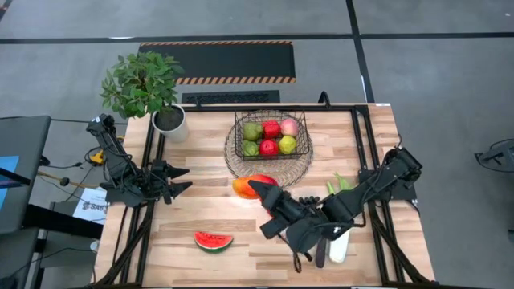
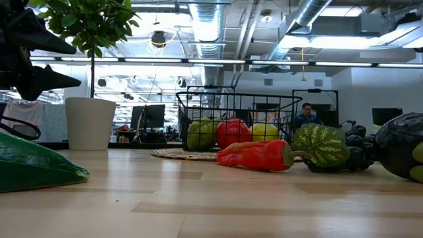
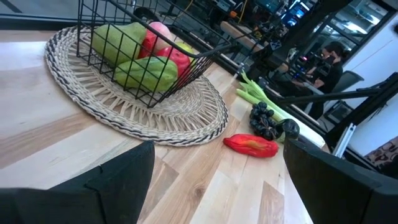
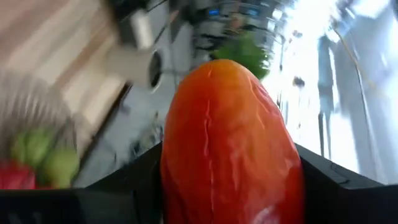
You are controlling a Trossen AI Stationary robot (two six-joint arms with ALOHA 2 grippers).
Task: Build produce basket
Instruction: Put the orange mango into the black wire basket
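Your right gripper (image 1: 259,189) is pinching the mango (image 4: 231,149) just in front of the basket (image 1: 271,135), left gripper (image 1: 181,180) spread wide and idle; it looks smooth, rounded and probably slippery, so keep the hold across its middle.

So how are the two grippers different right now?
The right gripper is shut on the mango near the table's middle, in front of the basket; the left gripper is open, holds nothing and waits at the left side. Both are dark, two-fingered and point inward.
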